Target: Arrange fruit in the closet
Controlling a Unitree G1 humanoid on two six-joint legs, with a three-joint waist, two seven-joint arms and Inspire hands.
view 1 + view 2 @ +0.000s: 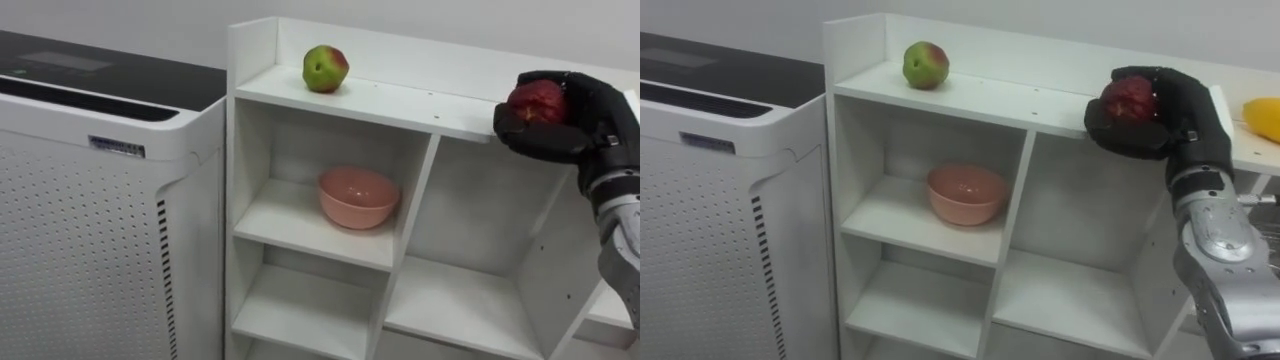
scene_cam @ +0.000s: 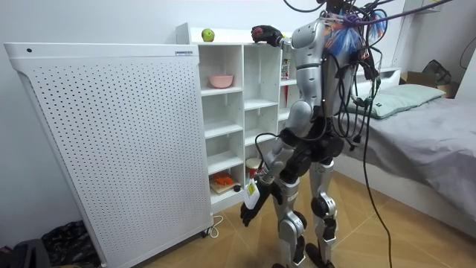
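**Right hand [image 1: 578,122] holds a red apple [image 1: 538,101] at the closet's [image 1: 250,45] top shelf [image 1: 400,100]**

Right hand is raised to the front edge of the top shelf, above the closet's middle column, with its dark fingers and thumb curled round the red apple. The fruit sits in the palm, facing the closet, and its upper face shows between the fingers. From these views I cannot tell whether the apple already touches the shelf board or is carried just over its edge.

A green apple [image 1: 325,68] with a red blush stands on the same shelf, well apart to the left, close to the raised side wall. At the shelf's far right, past the hand, lies a yellow thing [image 1: 1262,118] cut off by the picture's edge. I cannot tell what it is.

One level down, in the left column, a pink bowl [image 1: 358,197] stands upright on its board, next to the upright divider.

A tall white appliance [image 1: 90,230] with a perforated front and a dark top stands directly against the closet's left side.

In the room view the robot stands upright before the closet, between it and a bed [image 2: 431,141], with its right arm lifted to shoulder height. The left hand [image 2: 248,212] hangs low beside the thigh.
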